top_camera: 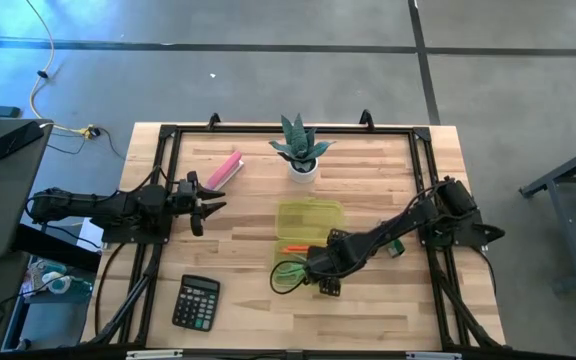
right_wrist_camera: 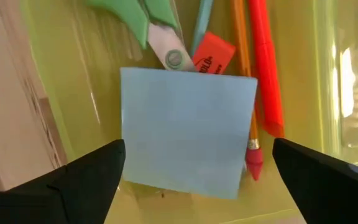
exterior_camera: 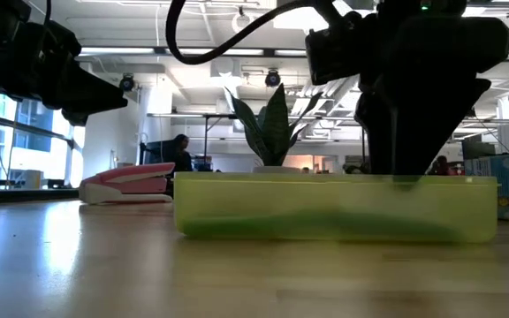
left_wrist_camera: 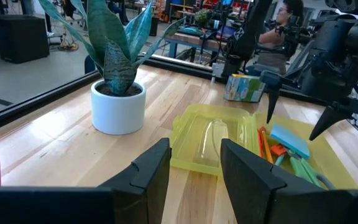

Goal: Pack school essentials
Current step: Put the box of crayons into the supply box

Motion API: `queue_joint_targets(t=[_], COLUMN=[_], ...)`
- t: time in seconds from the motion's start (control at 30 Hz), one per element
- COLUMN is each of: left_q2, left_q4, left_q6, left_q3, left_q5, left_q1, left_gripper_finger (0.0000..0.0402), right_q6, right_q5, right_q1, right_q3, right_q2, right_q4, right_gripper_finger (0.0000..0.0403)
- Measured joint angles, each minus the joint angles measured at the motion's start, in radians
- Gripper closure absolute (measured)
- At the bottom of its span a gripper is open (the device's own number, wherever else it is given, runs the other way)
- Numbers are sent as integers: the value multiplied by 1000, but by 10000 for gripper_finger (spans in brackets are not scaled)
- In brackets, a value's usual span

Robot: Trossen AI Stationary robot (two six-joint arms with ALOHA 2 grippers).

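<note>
The right gripper (right_wrist_camera: 197,171) hangs directly over the yellow-green case (top_camera: 286,262) near the middle of the table (top_camera: 238,300), its two dark fingers spread wide with nothing between them. Just below lies the light-blue note pad (right_wrist_camera: 188,130), flat inside the case and resting on the other supplies: the green-handled scissors (right_wrist_camera: 145,15) poke out from under one edge, a small red-orange eraser (right_wrist_camera: 213,55) peeks beside the scissor pivot, and an orange pencil (right_wrist_camera: 244,50) and a red-orange pen (right_wrist_camera: 267,68) run alongside, partly tucked beneath the pad. The case's clear lid (left_wrist_camera: 213,140) lies open next to the tray. From table level the right arm's dark bulk blocks most of the case's far side, and the translucent wall (exterior_camera: 334,208) shows only a green blur inside. A potted plant (top_camera: 302,148) in a white pot stands just behind the case, a pink bar (top_camera: 225,168) lies farther off toward the left, and a black calculator (top_camera: 196,302) sits near the front edge, well apart from everything. The left gripper (top_camera: 211,203) waits above the table's left side, fingers partly apart and empty, pointed toward the case. A small green and yellow box (left_wrist_camera: 244,87) stands beyond the case, by the table's right side.
</note>
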Motion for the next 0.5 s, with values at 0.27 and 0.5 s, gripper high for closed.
queue_joint_targets(t=[0.27,0.5], left_q2=[0,0], left_q4=[0,0], left_q6=[0,0], left_q3=[0,0], left_q5=[0,0], left_q1=[0,0], left_gripper_finger=[271,271], right_q6=[170,462], right_q5=[107,285], right_q1=[13,51], right_q3=[0,-1], right_q2=[-58,-184], right_q4=[-84,-260], right_gripper_finger=[4,4])
